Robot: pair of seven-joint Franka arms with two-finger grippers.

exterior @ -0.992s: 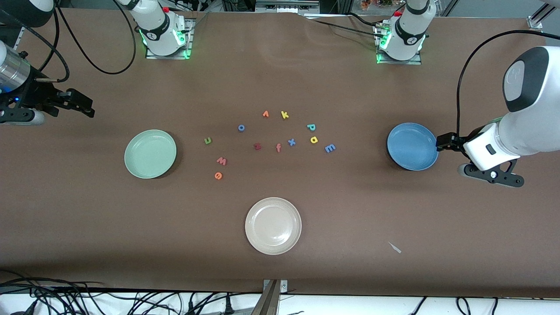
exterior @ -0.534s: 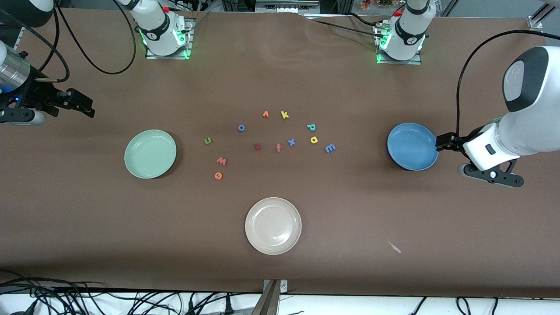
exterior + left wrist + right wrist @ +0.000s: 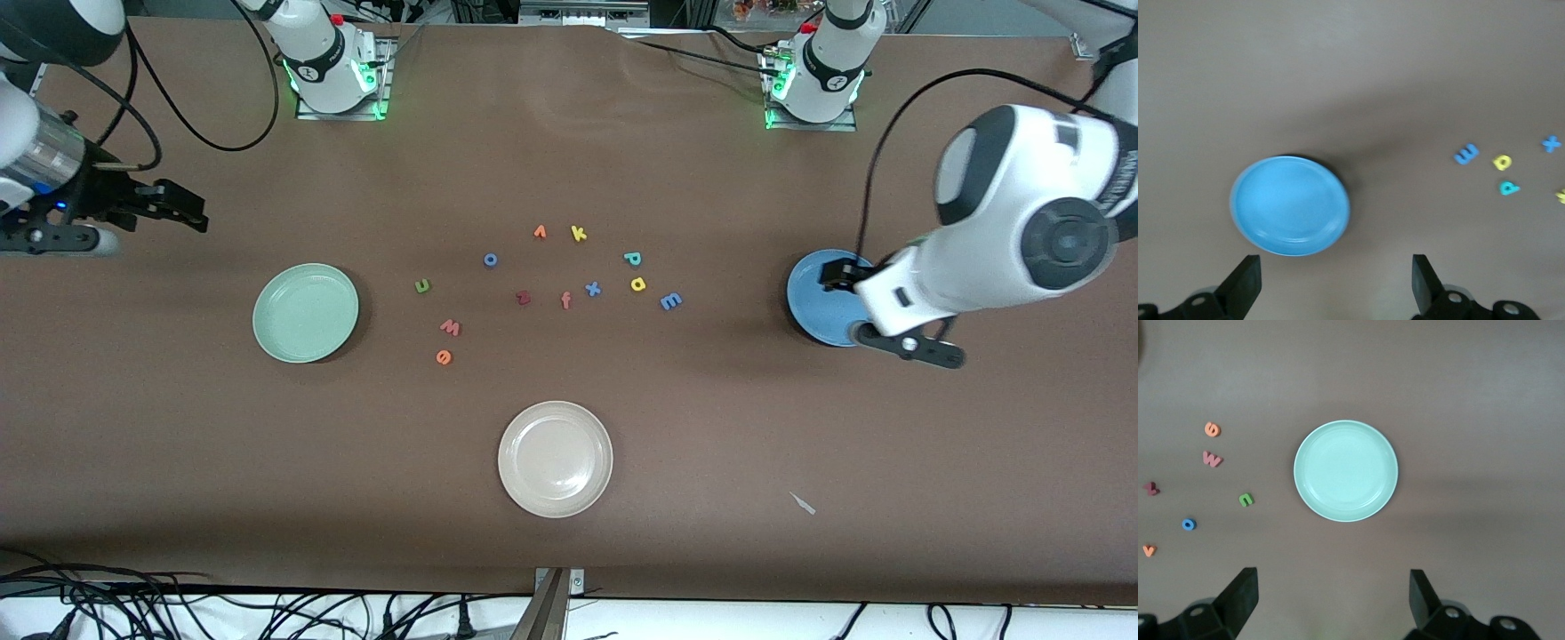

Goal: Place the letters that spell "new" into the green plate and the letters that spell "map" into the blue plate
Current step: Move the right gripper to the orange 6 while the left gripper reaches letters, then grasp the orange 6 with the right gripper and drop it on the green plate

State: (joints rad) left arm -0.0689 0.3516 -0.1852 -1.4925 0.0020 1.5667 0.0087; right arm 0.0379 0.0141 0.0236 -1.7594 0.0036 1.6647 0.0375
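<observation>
The green plate (image 3: 305, 312) (image 3: 1345, 471) lies toward the right arm's end and holds nothing. Beside it on the table lie the olive n (image 3: 423, 285), salmon w (image 3: 450, 327) and orange e (image 3: 444, 356). The blue plate (image 3: 816, 298) (image 3: 1290, 205) is also bare, and the left arm's hand covers part of it. The light blue m (image 3: 670, 300), yellow a (image 3: 637, 284) and teal p (image 3: 632, 259) lie between it and the table's middle. My left gripper (image 3: 1336, 283) hangs open over the blue plate's edge. My right gripper (image 3: 178, 206) (image 3: 1331, 597) is open over bare table beside the green plate.
A cream-white plate (image 3: 555, 458) sits near the front camera. Loose letters lie mid-table: yellow k (image 3: 579, 234), blue x (image 3: 592, 288), orange-red f (image 3: 565, 300), dark red z (image 3: 523, 298), a blue ring (image 3: 490, 260) and an orange piece (image 3: 540, 232). A white scrap (image 3: 803, 503) lies near the front.
The left arm has swung toward the table's middle and now partly covers the blue plate. The right gripper has shifted slightly toward the middle. No letter has moved.
</observation>
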